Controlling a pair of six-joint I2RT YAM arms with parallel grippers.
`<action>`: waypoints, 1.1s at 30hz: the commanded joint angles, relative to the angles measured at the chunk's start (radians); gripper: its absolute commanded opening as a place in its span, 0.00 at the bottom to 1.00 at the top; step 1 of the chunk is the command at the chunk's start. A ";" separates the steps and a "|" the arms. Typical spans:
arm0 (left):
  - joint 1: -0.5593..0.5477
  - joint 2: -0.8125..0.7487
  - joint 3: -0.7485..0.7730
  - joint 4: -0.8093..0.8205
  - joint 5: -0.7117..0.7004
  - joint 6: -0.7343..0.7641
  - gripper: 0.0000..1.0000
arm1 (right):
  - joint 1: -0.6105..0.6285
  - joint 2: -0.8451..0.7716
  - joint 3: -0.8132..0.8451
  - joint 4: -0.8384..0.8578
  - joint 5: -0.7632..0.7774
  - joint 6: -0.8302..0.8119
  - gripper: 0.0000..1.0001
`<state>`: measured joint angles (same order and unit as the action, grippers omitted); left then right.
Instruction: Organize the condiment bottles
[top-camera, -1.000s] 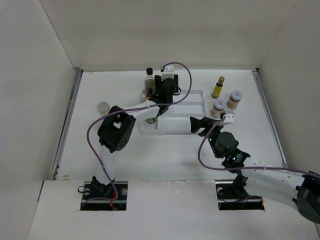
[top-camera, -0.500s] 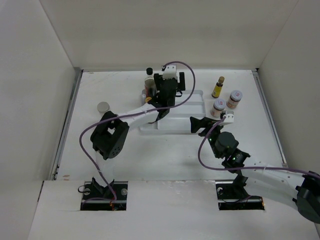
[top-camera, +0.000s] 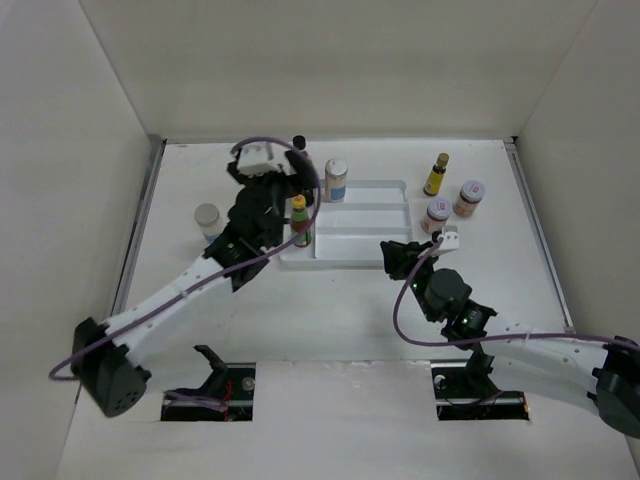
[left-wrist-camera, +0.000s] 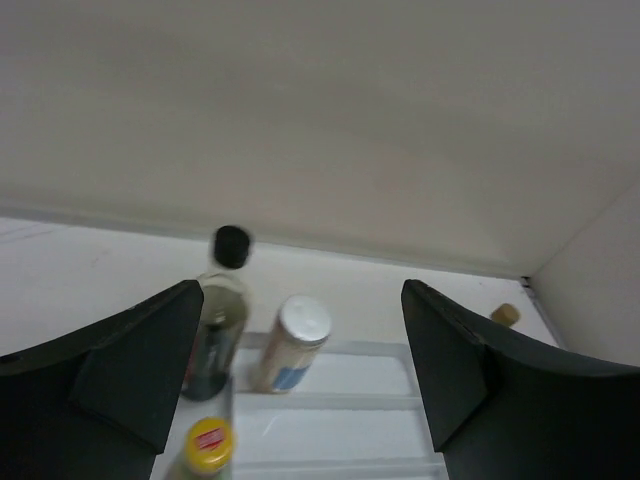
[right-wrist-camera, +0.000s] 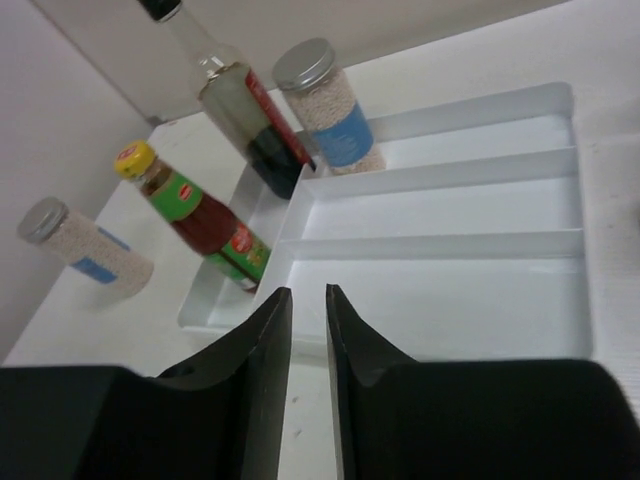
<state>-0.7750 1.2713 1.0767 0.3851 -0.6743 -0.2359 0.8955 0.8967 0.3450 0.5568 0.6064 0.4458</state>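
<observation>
Though near, yellow-capped bottle (left-wrist-camera: 208, 446) beside left hand (left-wrist-camera: 302, 335)

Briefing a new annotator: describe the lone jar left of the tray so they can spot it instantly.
Find the white tray in the middle of the table, then look left toward the side wall. The jar stands upright there on bare table, with a grey lid, pale grains and a blue label. Its blue-labelled twin stands at the tray's far end, whereas this one is out on its own.

The left hand (left-wrist-camera: 302, 300) spreads its two dark fingers wide. Between them on the pale worktop (left-wrist-camera: 90, 270), a black-capped dark-liquid bottle (left-wrist-camera: 222, 310) stands just beside a pale-lidded jar (left-wrist-camera: 290, 345) at a white tray's (left-wrist-camera: 350, 400) far end. A yellow-capped bottle (left-wrist-camera: 207, 445) stands nearer.
</observation>
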 joint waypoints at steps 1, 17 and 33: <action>0.067 -0.218 -0.150 -0.216 -0.126 -0.083 0.81 | 0.067 -0.016 0.038 0.026 0.016 0.010 0.31; 0.504 -0.139 -0.181 -0.612 -0.002 -0.241 0.85 | -0.017 -0.240 -0.052 0.002 -0.023 0.048 0.91; 0.587 0.037 -0.234 -0.417 -0.028 -0.253 0.80 | -0.092 -0.248 -0.072 -0.006 -0.103 0.123 0.92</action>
<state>-0.2054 1.3243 0.8497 -0.1207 -0.6964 -0.4805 0.8200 0.6712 0.2661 0.5137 0.5240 0.5484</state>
